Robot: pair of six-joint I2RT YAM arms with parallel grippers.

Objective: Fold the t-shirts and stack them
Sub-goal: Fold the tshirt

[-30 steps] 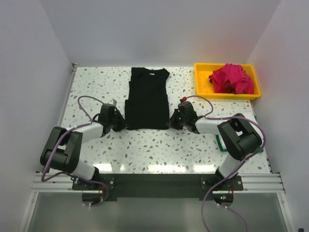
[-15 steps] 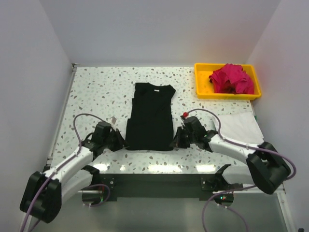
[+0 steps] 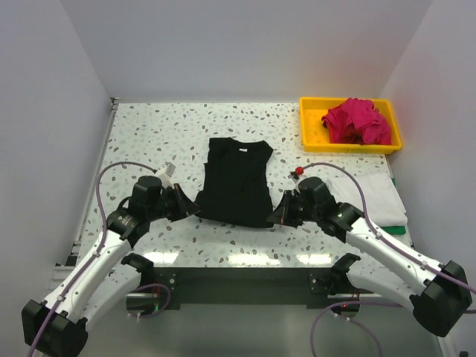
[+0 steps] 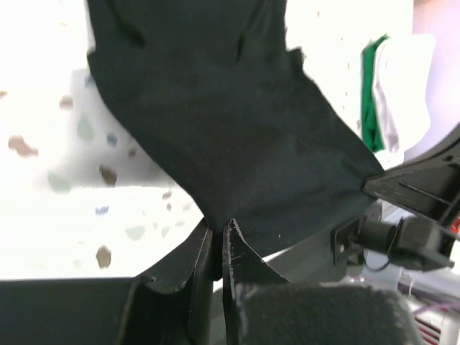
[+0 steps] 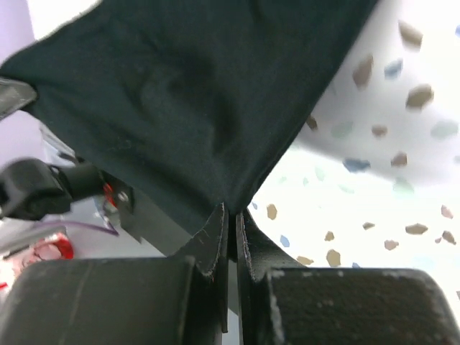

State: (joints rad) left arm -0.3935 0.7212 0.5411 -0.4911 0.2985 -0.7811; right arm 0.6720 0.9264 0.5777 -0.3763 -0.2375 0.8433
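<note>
A black t-shirt [image 3: 237,182] with a small white label lies in the middle of the speckled table, its sides folded in. My left gripper [image 3: 191,210] is shut on the shirt's near left corner [image 4: 215,223]. My right gripper [image 3: 274,217] is shut on the near right corner [image 5: 231,205]. The near hem hangs lifted between the two grippers, stretched over the table. A magenta t-shirt [image 3: 357,122] lies crumpled in the yellow tray. A folded white t-shirt [image 3: 372,197] rests on a green one [image 3: 397,230] at the right; both show in the left wrist view, white [image 4: 399,93] beside green [image 4: 370,93].
The yellow tray [image 3: 312,134] stands at the table's back right corner. White walls close in the table at the back and on both sides. The stack of folded shirts lies close to my right arm [image 3: 379,242]. Cables loop over both arms.
Both grippers have drawn the black shirt's near hem toward the table's front edge, and the whole shirt has slid nearer. The arms have stretched out higher and further forward.
</note>
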